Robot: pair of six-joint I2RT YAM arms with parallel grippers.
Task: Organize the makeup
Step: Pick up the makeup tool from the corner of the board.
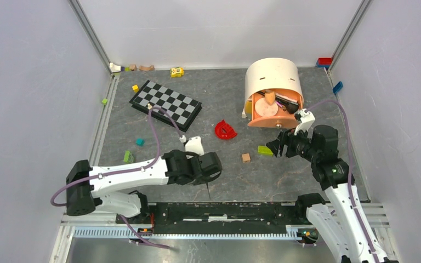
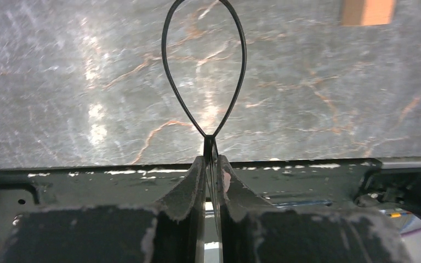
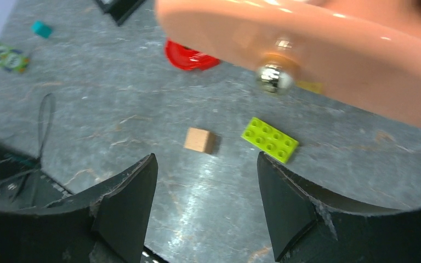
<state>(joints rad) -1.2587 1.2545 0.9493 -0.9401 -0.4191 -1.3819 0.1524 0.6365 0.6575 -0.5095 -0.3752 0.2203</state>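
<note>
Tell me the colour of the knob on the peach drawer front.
The knob is shiny silver metal with a golden tinge, set on the peach drawer front. The right wrist view shows it best.

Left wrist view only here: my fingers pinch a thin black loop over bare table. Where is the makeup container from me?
Observer: The peach drawer box sits at the far right, well away from your left gripper and its thin black loop.
Operator: Is the drawer open?
Observer: Yes, it is pulled out, with a round peach compact and an orange sponge inside.
Operator: And the right arm?
Observer: The right gripper is open, just in front of the drawer's metal knob.
</note>
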